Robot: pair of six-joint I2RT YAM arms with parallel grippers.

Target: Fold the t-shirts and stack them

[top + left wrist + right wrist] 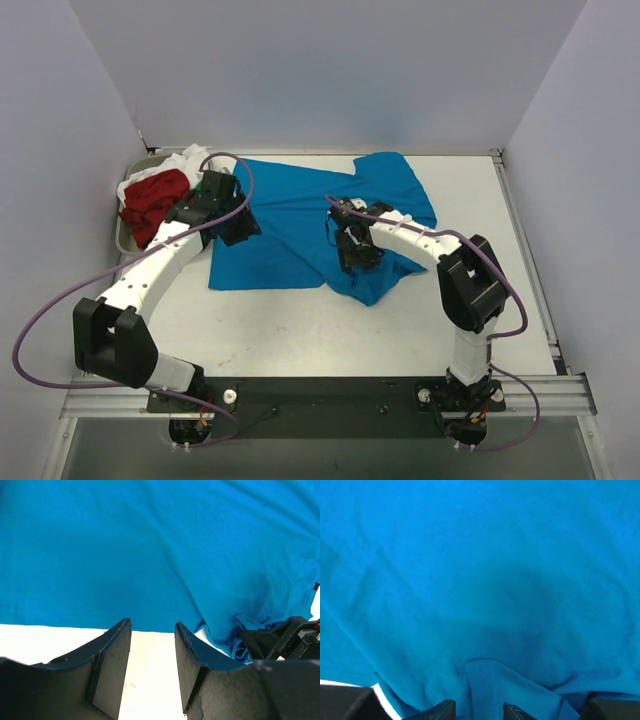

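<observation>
A bright blue t-shirt [290, 220] lies spread across the back middle of a white table [300, 330], its near right part rumpled into folds. The right gripper [358, 262] is low over that rumpled part, jaws part-way apart with a raised fold of blue cloth between the fingertips [479, 707]; whether it has a firm hold cannot be told. The left gripper [245, 225] sits at the shirt's left edge, jaws about half open over the cloth and holding nothing [152, 625]. At back left, a red t-shirt [155, 200] and a white t-shirt [185, 158] are heaped in a grey tray [122, 240].
</observation>
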